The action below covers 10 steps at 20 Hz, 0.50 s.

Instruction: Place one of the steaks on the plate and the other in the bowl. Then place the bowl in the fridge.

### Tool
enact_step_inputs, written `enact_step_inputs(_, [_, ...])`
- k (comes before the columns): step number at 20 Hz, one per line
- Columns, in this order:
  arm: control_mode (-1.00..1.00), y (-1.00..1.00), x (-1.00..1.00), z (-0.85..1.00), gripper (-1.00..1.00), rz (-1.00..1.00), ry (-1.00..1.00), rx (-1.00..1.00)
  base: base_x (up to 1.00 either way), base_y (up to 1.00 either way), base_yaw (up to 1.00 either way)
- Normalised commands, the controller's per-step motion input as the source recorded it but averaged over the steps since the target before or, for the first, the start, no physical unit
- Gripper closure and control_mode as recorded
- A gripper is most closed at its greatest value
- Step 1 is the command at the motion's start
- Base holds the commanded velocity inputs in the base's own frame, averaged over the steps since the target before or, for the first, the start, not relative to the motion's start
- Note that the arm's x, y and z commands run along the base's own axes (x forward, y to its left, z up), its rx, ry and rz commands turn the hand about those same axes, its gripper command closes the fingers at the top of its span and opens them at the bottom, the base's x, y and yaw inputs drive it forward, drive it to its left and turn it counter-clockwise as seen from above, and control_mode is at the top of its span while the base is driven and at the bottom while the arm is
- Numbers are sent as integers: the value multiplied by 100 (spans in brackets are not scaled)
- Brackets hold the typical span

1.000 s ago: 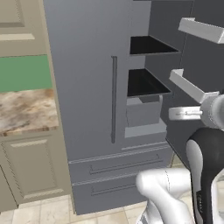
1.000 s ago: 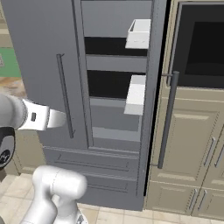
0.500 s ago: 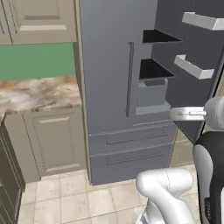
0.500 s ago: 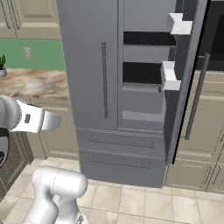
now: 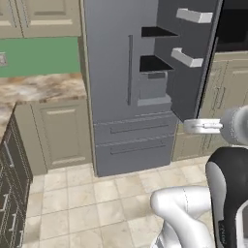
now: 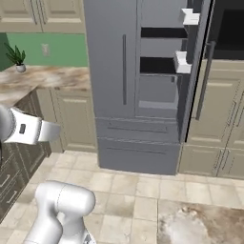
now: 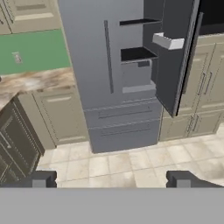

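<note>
My claw (image 7: 111, 179) is wide open and empty — the fridge (image 5: 116, 87) has one door swung wide. I should head for the tabletop (image 5: 38, 87) and find the steaks.

Grey fridge (image 5: 114, 72), upright, right door open

Beige cabs (image 5: 58, 131), marble ctr (image 5: 38, 87), green wall (image 5: 38, 55), tile flr (image 5: 97, 203).

A grey fridge (image 5: 114, 63) is seen beside beige cabinets (image 5: 58, 133); the table (image 5: 38, 87) is marbled brown, the wall (image 5: 41, 55) green, the floor (image 5: 97, 198) tiled cream.
</note>
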Motion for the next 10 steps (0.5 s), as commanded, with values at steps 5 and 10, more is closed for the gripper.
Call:
enact_step_inputs(5, [100,0,0,0,-100,0,0,0,-100,-50,-1])
enact_step_inputs(10, [100,0,0,0,-100,0,0,0,-14,71,48])
